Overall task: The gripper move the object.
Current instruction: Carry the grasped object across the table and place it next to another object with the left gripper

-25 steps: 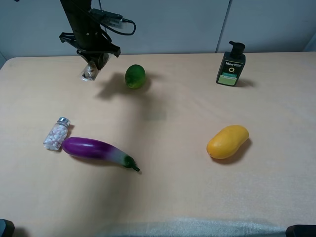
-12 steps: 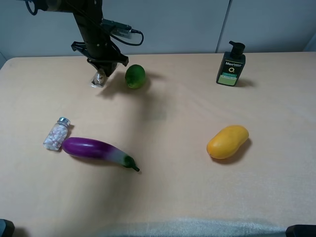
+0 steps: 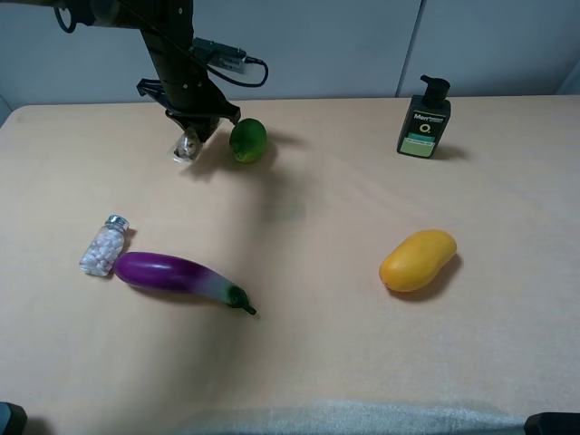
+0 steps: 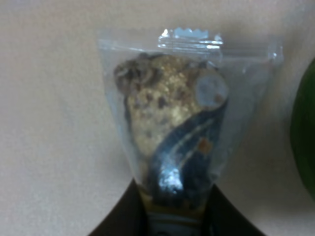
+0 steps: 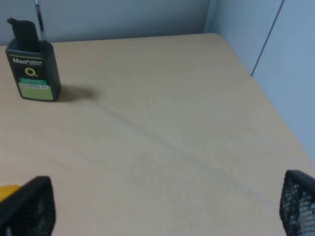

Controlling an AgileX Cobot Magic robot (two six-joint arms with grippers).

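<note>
Left gripper [image 3: 193, 130] sits at the far left of the table [image 3: 299, 362], clenched on the object [image 3: 188, 145]; in the left wrist view its two dark fingers [image 4: 120, 219] pinch one end of the packet [image 4: 172, 142], and the rest sticks out past the tips with the sealed edge farthest from them; the object hangs just below the fingertips, low over the table; can't tell if its lower end touches the surface.

Step in hand, as I judge it: carrying the held packet to a new spot; the grip is on one end only and the wrapper looks slick, so keep the pinch firm and travel slowly so it doesn't swing or slip; the lime [image 3: 247, 140] is just to the right of the packet, close but apart, also at the edge of the left wrist view [image 4: 305, 128]; it's round and would roll if clipped, so steer clear of it or lift first; bring the packet down onto the table before letting go.

Pill bottle [image 3: 104, 245] and eggplant [image 3: 177, 275] are nearer and to the left, well apart from the gripper.

Right gripper [image 5: 167, 206] is spread wide with nothing between its tips, held high and well away from the pump bottle [image 5: 32, 66].
</note>
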